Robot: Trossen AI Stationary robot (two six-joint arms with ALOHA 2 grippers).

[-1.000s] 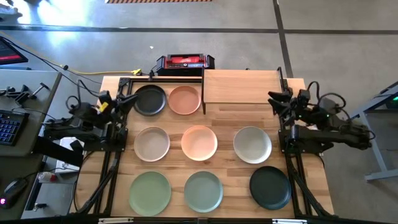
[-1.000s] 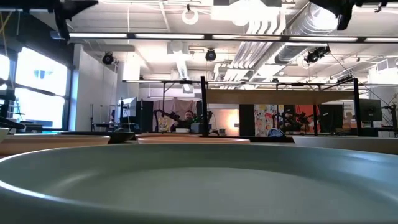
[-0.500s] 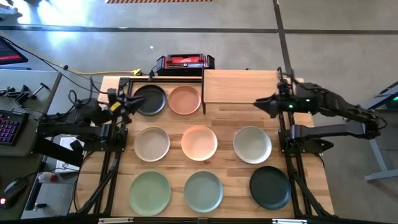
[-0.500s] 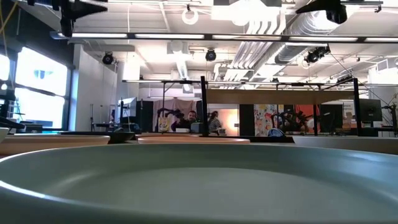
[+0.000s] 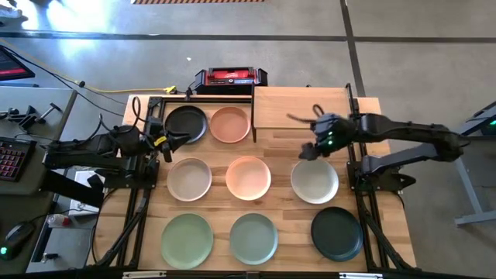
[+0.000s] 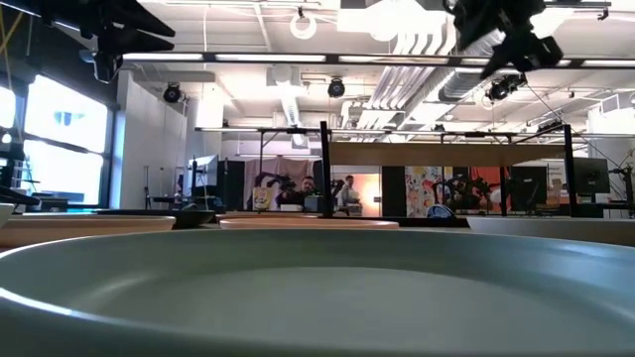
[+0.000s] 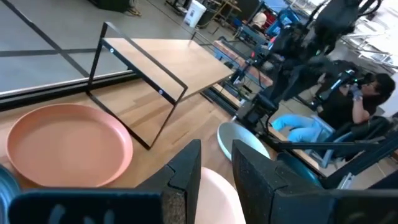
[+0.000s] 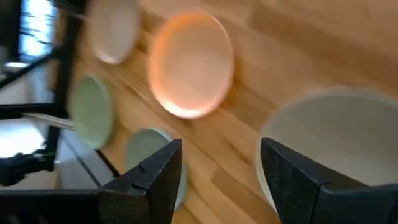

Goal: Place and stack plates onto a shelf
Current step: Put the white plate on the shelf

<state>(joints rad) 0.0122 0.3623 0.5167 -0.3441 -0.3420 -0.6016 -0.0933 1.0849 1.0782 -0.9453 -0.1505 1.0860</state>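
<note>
Your right gripper (image 5: 308, 149) hangs with fingers spread, empty, over the round matte cream plate (image 5: 315, 180), just in front of the bare light-wood shelf (image 5: 300, 108). Your left gripper (image 5: 171, 140), narrowly parted and empty, hovers beside the black plate (image 5: 187, 124) left of that shelf.

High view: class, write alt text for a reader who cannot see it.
Eight plates lie on a wooden table beside an empty shelf. The right gripper, fingers open, hovers over the cream plate; the left gripper sits by the black plate.
</note>
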